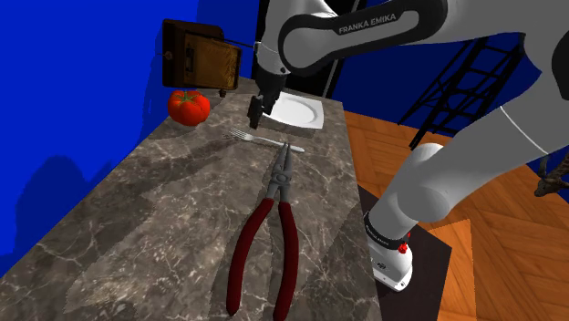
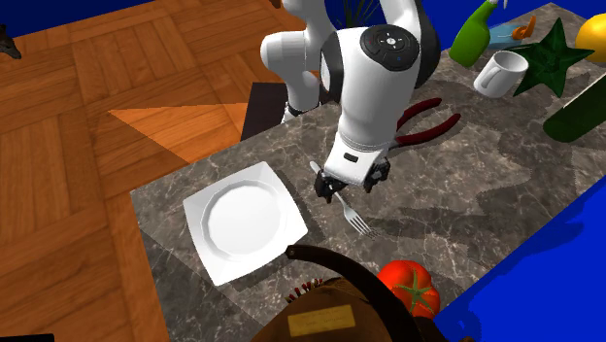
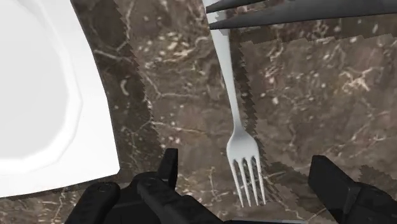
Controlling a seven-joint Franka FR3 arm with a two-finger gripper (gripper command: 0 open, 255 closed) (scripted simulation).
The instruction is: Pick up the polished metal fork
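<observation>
One fork (image 1: pixel 260 139), one pair of red-handled pliers (image 1: pixel 282 182), one white square plate (image 1: pixel 296 111), one tomato (image 1: pixel 189 106) and one brown box (image 1: pixel 201 59), all on a dark marbled counter (image 1: pixel 137 246). The fork lies flat between the plate and the pliers, tines toward the tomato and handle end at the plier tips (touching them or not, cannot tell).

One gripper (image 3: pixel 245 162), fingers spread wide, holding nothing. It hovers low over the fork's tine end. In the wrist view the tines lie between the two fingers and neither finger touches them, with the plate edge just beside.

The second exterior view adds the counter's other end, past the pliers: one white mug (image 2: pixel 500 73), one green bottle (image 2: pixel 471 34) and one dark green star (image 2: pixel 549 60).
</observation>
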